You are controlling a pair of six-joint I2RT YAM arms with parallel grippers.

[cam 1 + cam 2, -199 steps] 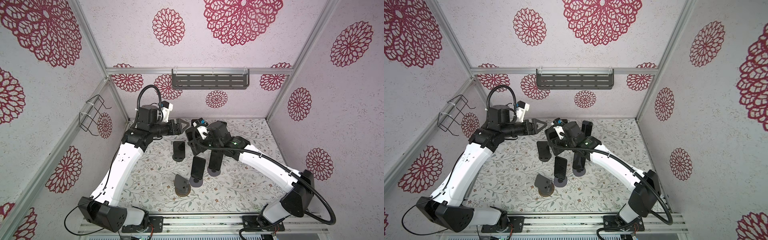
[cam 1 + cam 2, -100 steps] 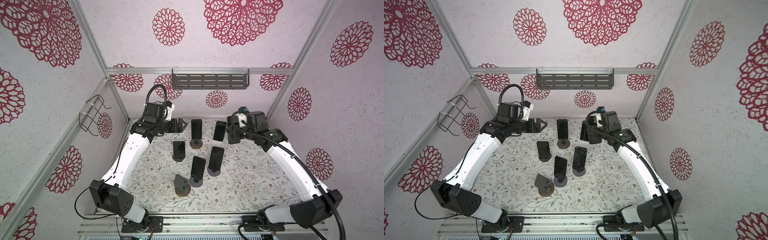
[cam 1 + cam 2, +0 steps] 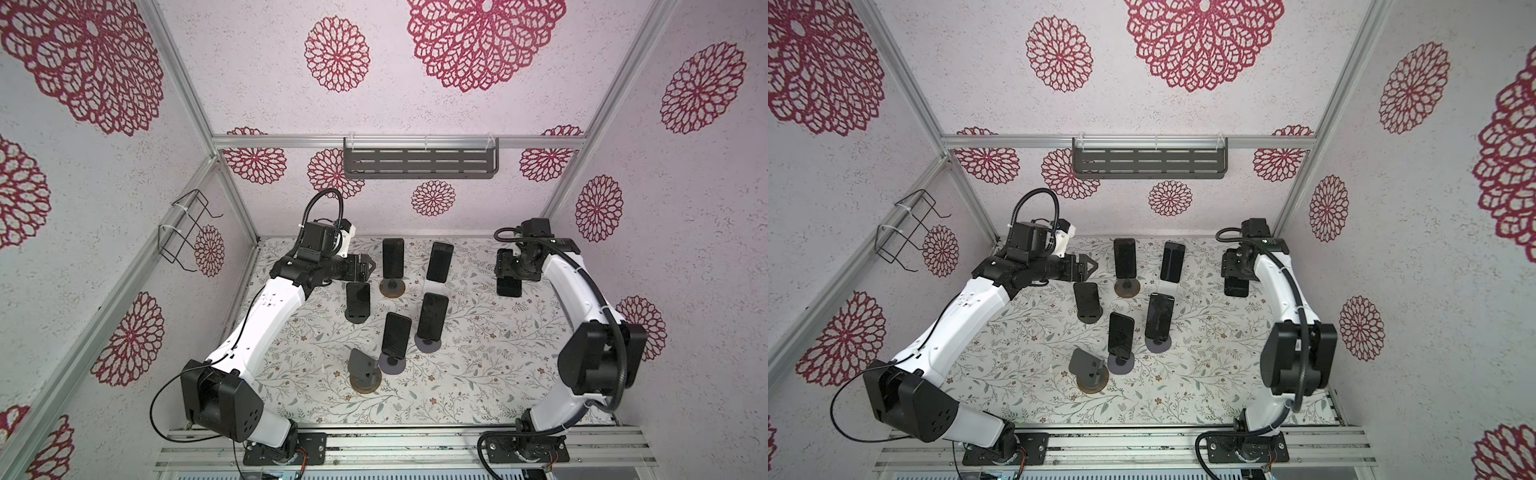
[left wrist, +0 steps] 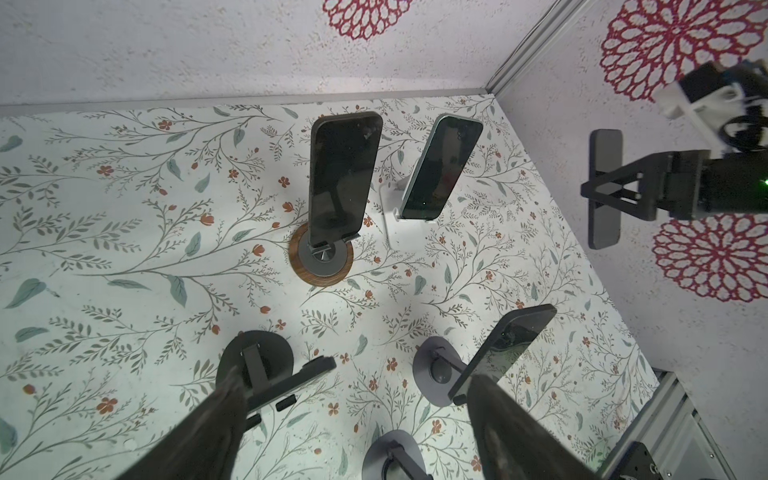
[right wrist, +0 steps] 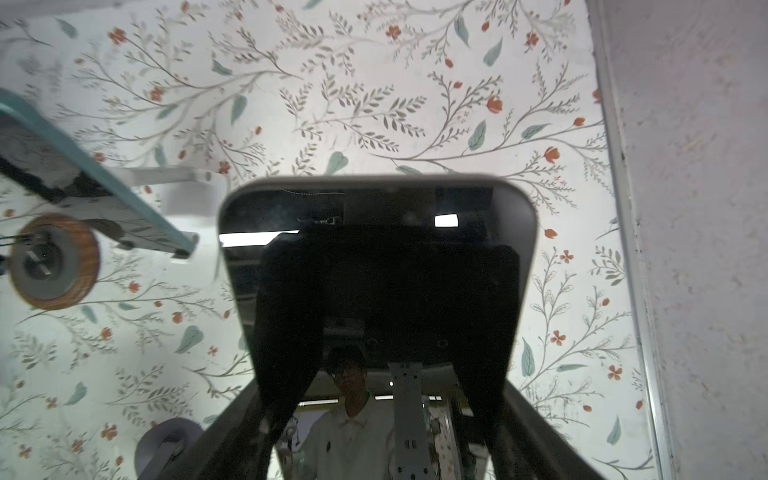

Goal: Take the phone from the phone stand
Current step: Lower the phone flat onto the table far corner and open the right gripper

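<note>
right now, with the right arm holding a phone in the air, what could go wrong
The held phone hangs in the right gripper above the table; a slip would likely drop it. The open left gripper hovers close to the back-left phone and the phone on the black stand; a careless swing might topple either.

On the right, a phone (image 3: 508, 289) in the right hand (image 3: 508, 275) (well apart from the empty phone stand (image 3: 364, 367))

Bright light — soft shadows, blurred wrist foregrounds, lamps mirrored in the phone (image 5: 374, 208).
</note>
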